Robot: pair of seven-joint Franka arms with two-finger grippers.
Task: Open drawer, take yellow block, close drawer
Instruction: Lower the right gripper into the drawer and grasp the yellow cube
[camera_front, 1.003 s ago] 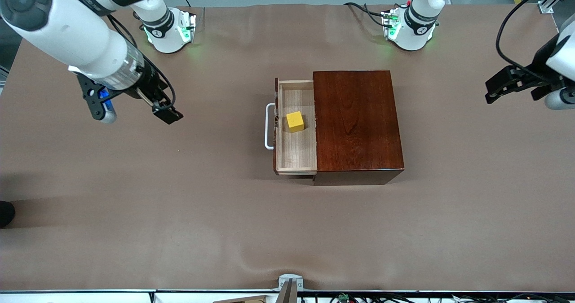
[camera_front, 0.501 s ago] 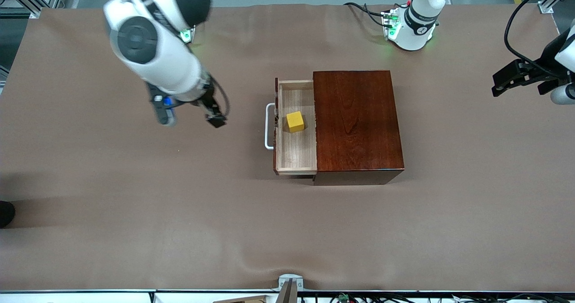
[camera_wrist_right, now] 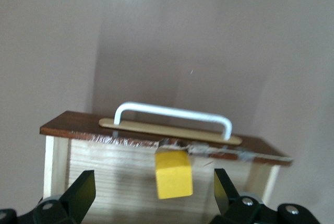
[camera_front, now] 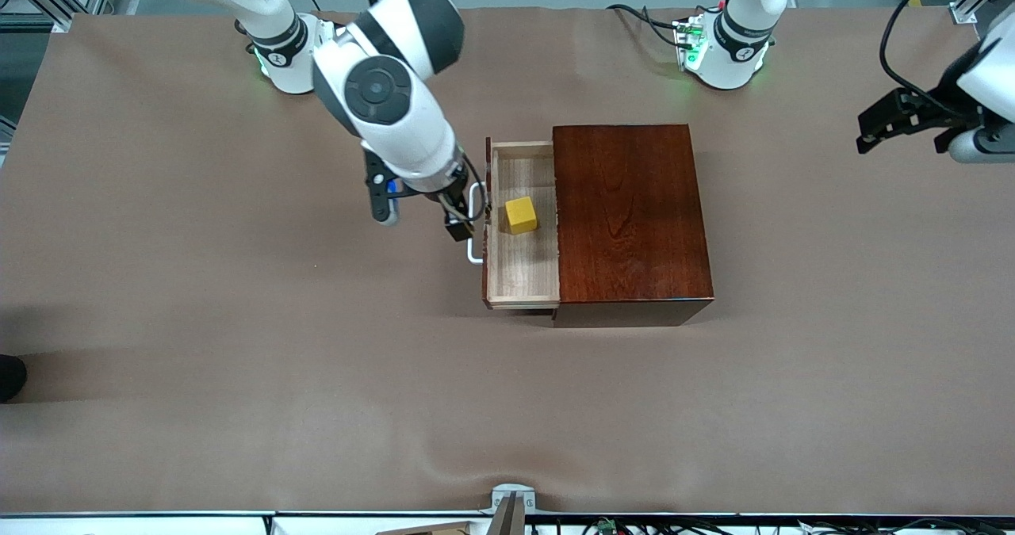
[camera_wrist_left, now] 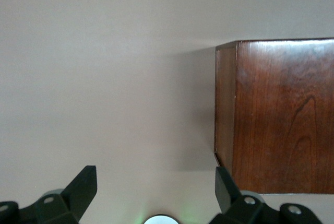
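The drawer (camera_front: 523, 275) stands pulled out of the dark reddish wooden box (camera_front: 626, 210), its white loop handle (camera_front: 473, 250) facing the right arm's end of the table. The yellow block (camera_front: 521, 214) lies on the drawer's light-wood floor. My right gripper (camera_front: 460, 219) hangs open over the handle and the drawer's front edge, beside the block and holding nothing. In the right wrist view the yellow block (camera_wrist_right: 173, 174) sits below the open gripper (camera_wrist_right: 154, 181), with the handle (camera_wrist_right: 172, 113) past it. My left gripper (camera_front: 900, 127) waits open over the table at the left arm's end.
The left wrist view shows the open left gripper (camera_wrist_left: 155, 178) over bare table beside the wooden box (camera_wrist_left: 282, 114). Brown cloth (camera_front: 317, 376) covers the table. Both arm bases (camera_front: 725, 51) stand along the edge farthest from the front camera.
My right arm has swept from the right arm's end of the table across to the drawer's handle, still open. The left gripper has shifted only slightly. Drawer and block have not moved.
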